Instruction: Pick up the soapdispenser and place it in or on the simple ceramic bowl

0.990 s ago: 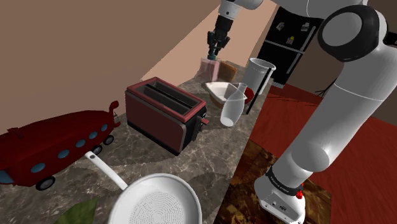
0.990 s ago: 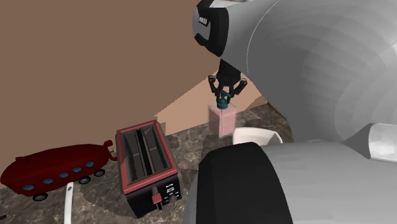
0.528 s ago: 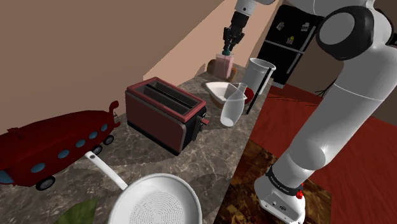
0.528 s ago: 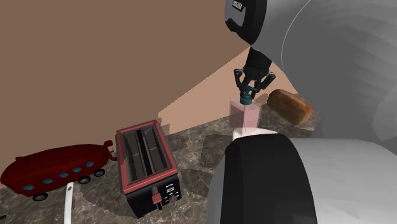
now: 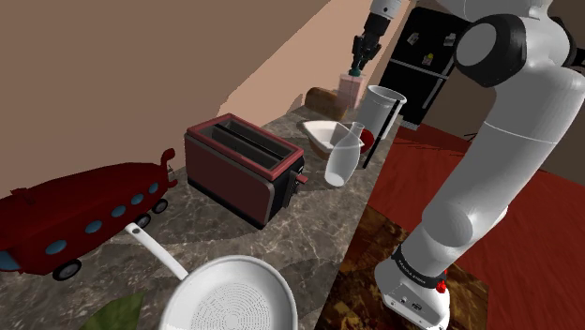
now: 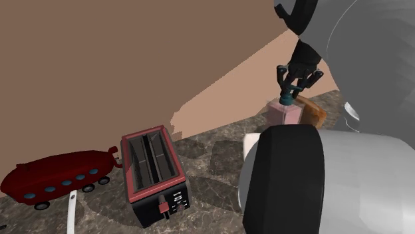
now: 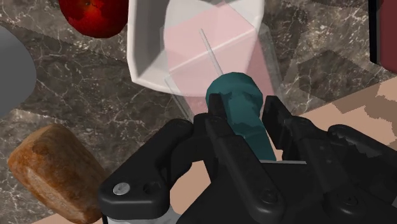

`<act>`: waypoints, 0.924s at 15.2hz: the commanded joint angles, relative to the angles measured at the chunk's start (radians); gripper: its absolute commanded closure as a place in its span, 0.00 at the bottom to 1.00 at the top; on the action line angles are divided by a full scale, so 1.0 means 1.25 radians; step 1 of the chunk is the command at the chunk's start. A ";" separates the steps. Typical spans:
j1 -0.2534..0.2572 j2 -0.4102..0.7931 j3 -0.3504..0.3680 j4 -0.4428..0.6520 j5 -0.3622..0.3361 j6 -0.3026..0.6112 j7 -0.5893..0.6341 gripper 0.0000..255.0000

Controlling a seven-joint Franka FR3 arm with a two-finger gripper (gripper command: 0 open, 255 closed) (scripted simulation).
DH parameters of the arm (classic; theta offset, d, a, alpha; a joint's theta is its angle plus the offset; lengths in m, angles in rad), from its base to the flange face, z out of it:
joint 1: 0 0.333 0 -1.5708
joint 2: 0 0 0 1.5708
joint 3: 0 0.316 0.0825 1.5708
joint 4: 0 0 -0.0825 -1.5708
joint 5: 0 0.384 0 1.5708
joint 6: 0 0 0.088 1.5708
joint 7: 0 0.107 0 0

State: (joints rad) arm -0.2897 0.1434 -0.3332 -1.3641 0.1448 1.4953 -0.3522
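Observation:
A soap dispenser with a pale pink see-through body [image 5: 351,89] [image 6: 284,114] [image 7: 213,54] and a teal pump [image 7: 236,94] hangs off the counter. My black gripper [image 5: 357,64] [image 6: 290,94] [image 7: 247,118] is shut on the pump from above. The white bowl [image 5: 322,133] [image 7: 141,60] sits on the dark marbled counter near its far end. Seen along the gripper, the dispenser's body overlaps the bowl's rim. In the second exterior view my own arm hides most of the bowl.
A red-and-black toaster [image 5: 244,164] [image 6: 154,173], a red toy bus [image 5: 84,217], and a white pan [image 5: 234,295] stand nearer. By the bowl are a glass carafe [image 5: 342,159], a tall white cup [image 5: 381,108], a red apple [image 7: 95,16] and a brown loaf [image 7: 54,168].
The gripper has carried the dispenser up off the counter and toward the shoulder view's right, uncovering the loaf behind it. The grip stays shut.

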 commanded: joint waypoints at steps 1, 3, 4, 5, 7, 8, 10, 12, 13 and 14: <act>-0.004 0.003 -0.003 -0.007 0.001 0.009 -0.010 1.00; -0.002 -0.005 -0.002 -0.040 -0.002 0.034 -0.010 1.00; -0.001 -0.009 -0.001 -0.055 -0.003 0.046 -0.011 1.00; 0.000 -0.012 -0.001 -0.071 -0.004 0.058 -0.011 1.00; 0.002 -0.018 0.000 -0.100 -0.006 0.082 -0.012 1.00; 0.003 -0.021 0.000 -0.115 -0.007 0.094 -0.012 1.00; 0.005 -0.026 0.001 -0.142 -0.008 0.117 -0.013 1.00; 0.006 -0.029 0.001 -0.168 -0.009 0.140 -0.015 1.00; 0.006 -0.031 0.002 -0.181 -0.010 0.151 -0.015 1.00; 0.007 -0.032 0.002 -0.193 -0.010 0.162 -0.016 1.00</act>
State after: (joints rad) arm -0.2824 0.1075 -0.3315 -1.5861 0.1335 1.6814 -0.3722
